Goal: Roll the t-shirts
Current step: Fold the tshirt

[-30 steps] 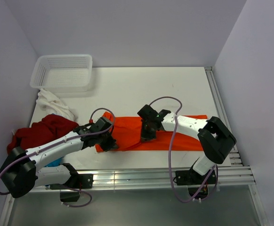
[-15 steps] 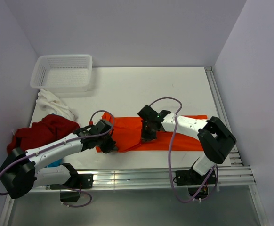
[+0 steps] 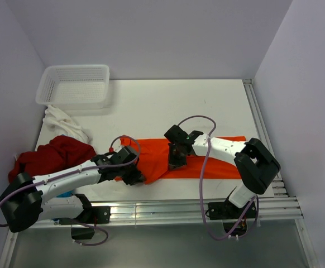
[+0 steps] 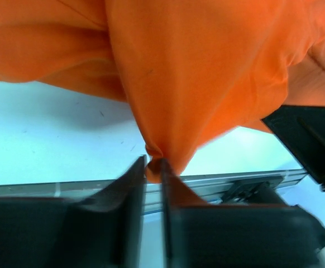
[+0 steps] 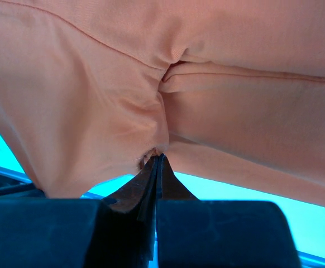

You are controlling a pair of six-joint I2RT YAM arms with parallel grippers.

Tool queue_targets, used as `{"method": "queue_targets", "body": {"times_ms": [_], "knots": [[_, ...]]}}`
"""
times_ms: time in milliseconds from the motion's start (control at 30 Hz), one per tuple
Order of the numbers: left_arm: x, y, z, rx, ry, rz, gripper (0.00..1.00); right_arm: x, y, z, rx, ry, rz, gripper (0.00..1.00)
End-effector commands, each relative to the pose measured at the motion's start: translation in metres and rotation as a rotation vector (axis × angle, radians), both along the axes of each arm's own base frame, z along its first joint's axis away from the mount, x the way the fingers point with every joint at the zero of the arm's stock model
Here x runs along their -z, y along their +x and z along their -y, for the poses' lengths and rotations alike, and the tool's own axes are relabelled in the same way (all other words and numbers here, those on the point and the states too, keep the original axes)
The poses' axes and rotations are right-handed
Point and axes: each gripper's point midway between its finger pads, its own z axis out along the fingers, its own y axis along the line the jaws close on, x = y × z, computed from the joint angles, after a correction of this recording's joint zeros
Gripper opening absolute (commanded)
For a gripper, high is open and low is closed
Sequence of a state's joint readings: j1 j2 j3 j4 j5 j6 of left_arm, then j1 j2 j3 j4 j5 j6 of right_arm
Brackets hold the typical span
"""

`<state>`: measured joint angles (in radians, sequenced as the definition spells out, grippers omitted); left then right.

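Your left pincer [image 4: 154,166] pinches the orange t-shirt [image 3: 221,159] at its near-left edge. Your right pincer [image 5: 158,161] pinches its bunched middle on the counter [image 3: 168,106].

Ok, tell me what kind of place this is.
Probably a robot lab test cell: plain pale walls box in a white table, the left arm and right arm stand on a metal rail at its near edge, and a mesh basket and an orange t-shirt are on the table.

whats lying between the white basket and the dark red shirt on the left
A crumpled white shirt lies there, just in front of the basket and beside the dark red shirt; the top view shows it.
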<state>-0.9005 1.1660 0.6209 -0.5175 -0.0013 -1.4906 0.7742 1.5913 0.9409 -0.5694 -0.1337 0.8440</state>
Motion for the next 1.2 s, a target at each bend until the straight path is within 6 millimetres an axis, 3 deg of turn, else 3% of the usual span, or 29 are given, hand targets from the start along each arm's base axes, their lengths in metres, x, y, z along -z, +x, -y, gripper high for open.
{"method": "queue_targets", "body": {"times_ms": [0,100,233,333,400,533,933,1167], "knots": [[0.003,0.003,0.004,-0.052,-0.003,0.003,0.3,-0.004,0.002,0.005,-0.016,0.002,0.014,0.0],[-0.002,0.005,0.001,-0.058,0.019,0.012,0.48,-0.004,0.003,0.009,-0.024,-0.007,0.01,0.03],[-0.026,0.008,-0.005,-0.07,0.01,0.056,0.64,-0.012,0.006,0.012,-0.029,0.0,0.025,0.08],[-0.042,0.011,-0.015,-0.086,0.014,0.096,0.7,-0.017,0.004,0.019,-0.026,0.001,0.029,0.3],[-0.045,0.013,-0.027,-0.083,0.044,0.11,0.72,-0.025,0.004,0.021,-0.027,0.018,0.045,0.39],[-0.063,0.049,-0.052,-0.163,0.033,0.182,0.72,-0.034,0.003,0.029,-0.012,0.034,0.07,0.49],[-0.082,0.164,-0.09,-0.239,0.209,0.305,0.65,-0.057,0.04,0.042,0.064,0.062,0.11,0.43],[-0.071,0.207,-0.104,-0.184,0.26,0.305,0.62,-0.061,0.046,0.047,0.075,0.064,0.109,0.41]]}}
